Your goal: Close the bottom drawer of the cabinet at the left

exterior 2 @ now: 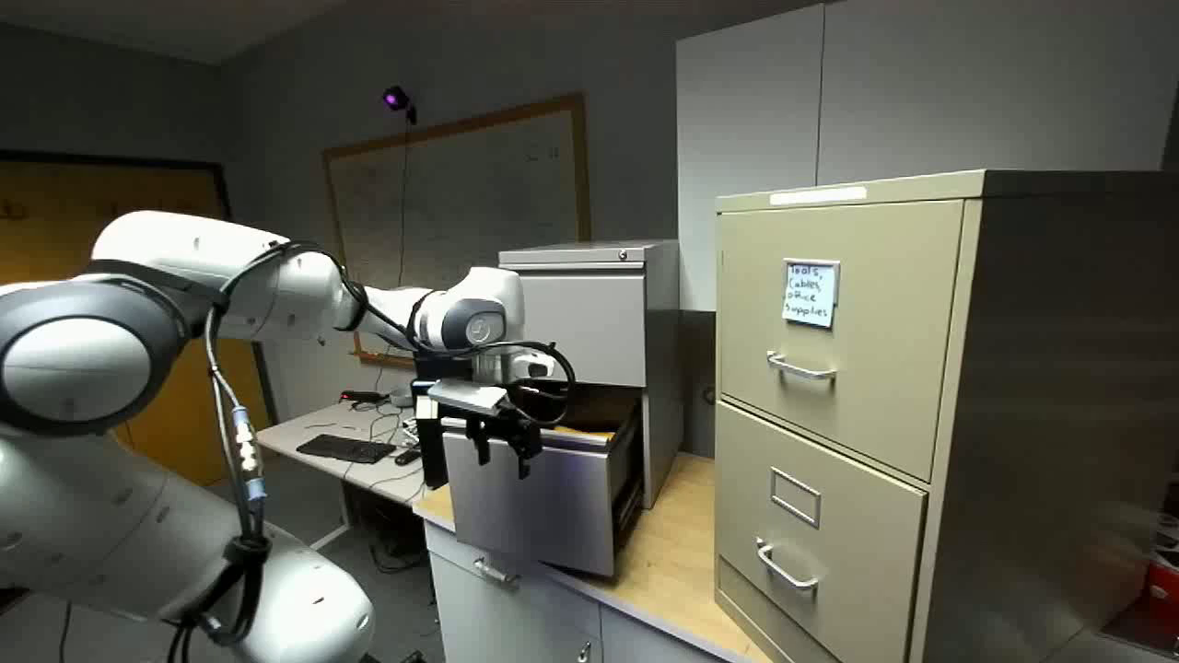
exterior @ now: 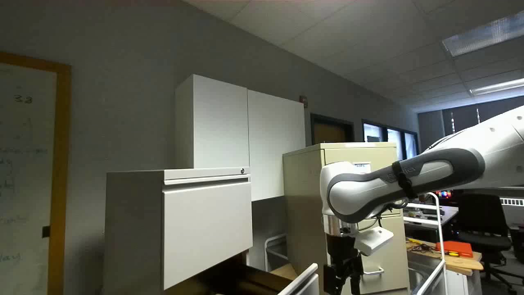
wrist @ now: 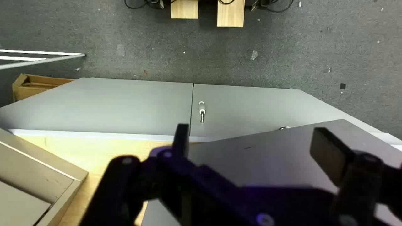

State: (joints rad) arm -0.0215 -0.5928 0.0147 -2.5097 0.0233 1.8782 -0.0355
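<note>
A card (exterior 2: 811, 295) on the beige filing cabinet (exterior 2: 861, 433) reads "Tools, Cables, office supplies". The gripper (exterior 2: 503, 463), jaws apart, hangs before the open grey bottom drawer (exterior 2: 530, 516).

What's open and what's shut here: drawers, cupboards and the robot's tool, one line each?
Grey bottom drawer: open, pulled well out
Grey top drawer: shut
Beige upper drawer: shut
Beige lower drawer: shut
White cupboard doors: both shut
Low grey cupboard fronts: shut
Tool: open, holding nothing
</note>
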